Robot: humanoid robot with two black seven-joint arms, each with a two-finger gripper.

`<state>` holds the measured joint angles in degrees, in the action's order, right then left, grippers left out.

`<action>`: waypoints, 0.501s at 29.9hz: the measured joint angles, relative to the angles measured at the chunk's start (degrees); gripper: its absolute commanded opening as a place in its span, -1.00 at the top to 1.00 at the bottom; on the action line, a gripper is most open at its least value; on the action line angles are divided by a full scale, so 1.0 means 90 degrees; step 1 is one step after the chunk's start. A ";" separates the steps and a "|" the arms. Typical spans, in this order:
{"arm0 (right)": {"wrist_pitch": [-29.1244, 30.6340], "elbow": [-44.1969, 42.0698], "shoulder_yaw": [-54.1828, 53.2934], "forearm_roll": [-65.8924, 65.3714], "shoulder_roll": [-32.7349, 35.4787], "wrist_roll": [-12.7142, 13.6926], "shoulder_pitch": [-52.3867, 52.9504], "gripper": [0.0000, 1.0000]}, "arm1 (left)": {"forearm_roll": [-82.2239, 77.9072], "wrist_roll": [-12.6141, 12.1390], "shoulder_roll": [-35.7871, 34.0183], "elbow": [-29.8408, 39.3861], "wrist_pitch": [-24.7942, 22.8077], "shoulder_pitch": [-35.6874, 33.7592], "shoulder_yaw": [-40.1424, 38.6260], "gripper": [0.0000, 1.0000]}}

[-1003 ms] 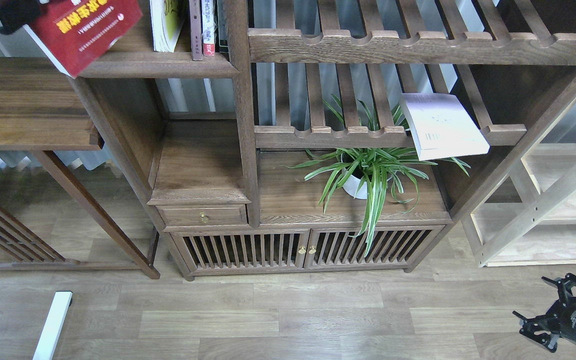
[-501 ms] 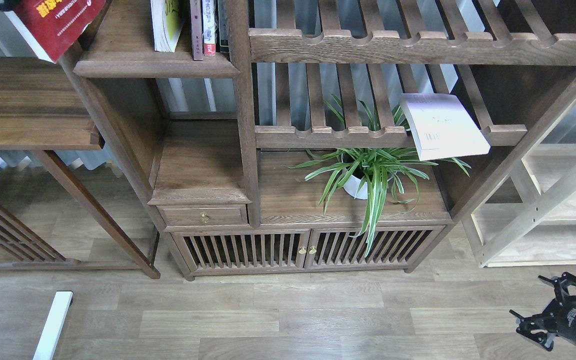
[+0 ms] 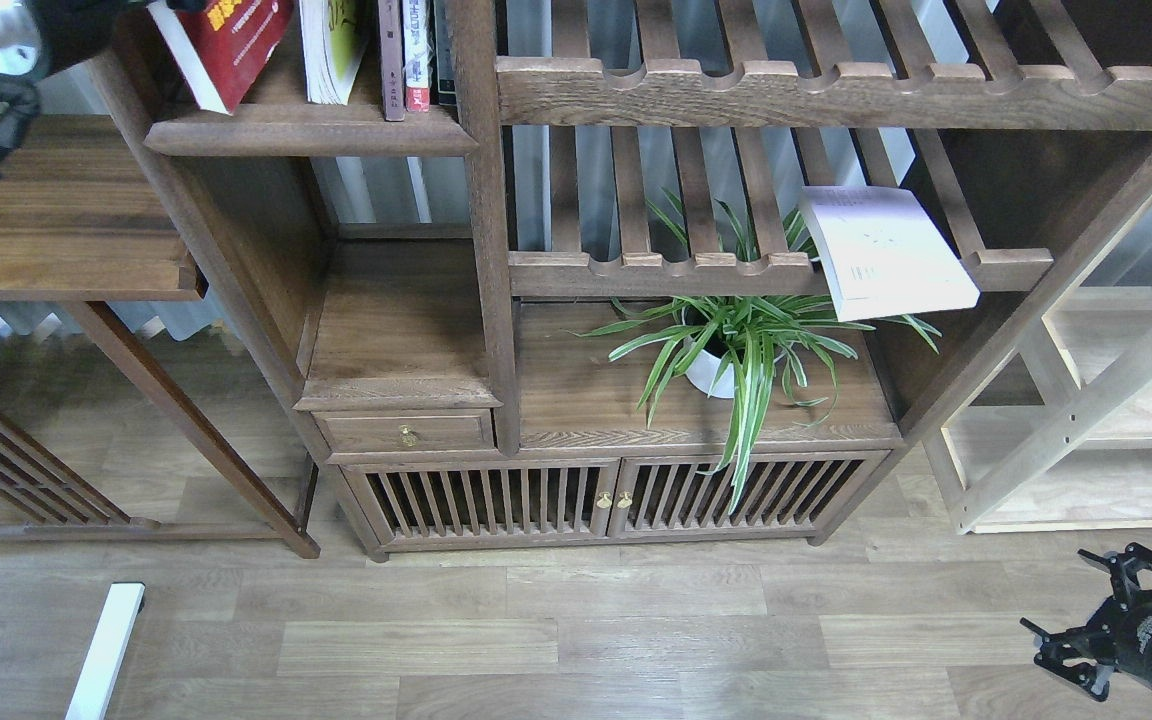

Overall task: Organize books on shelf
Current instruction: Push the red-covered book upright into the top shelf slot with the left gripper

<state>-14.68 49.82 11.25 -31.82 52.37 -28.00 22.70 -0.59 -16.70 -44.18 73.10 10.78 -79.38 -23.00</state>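
The red book (image 3: 231,40) is tilted at the left end of the dark-brown shelf (image 3: 306,132), its lower corner at the board. My left gripper (image 3: 141,8) is at the top edge of the view, mostly cut off, and holds the red book's upper left part. The yellow-green book (image 3: 331,50) stands upright just right of it. The lavender-white book (image 3: 881,250) lies flat on the lower slatted rack (image 3: 656,270), overhanging its front rail. My right gripper (image 3: 1101,625) is low at the bottom right over the floor, open and empty.
Thin upright maroon and red-white books (image 3: 406,55) stand right of the yellow-green one against a post (image 3: 481,200). A potted spider plant (image 3: 736,350) sits below the rack. A dark side table (image 3: 56,210) is at the left and a pale shelving unit (image 3: 1086,420) at the right.
My left arm has carried the red book to the right, from outside the shelf's left end onto the shelf next to the yellow-green book. The right gripper has barely moved.
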 measured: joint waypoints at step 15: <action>0.0000 -0.0002 0.0000 -0.0019 -0.0070 -0.0001 0.0042 -1.00 | -0.0811 -0.0039 0.0825 -0.0819 0.0887 -0.0308 0.0156 1.00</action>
<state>-14.68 49.80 11.24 -31.99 51.74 -28.01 23.08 -7.88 -17.04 -36.76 65.73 18.76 -82.16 -21.60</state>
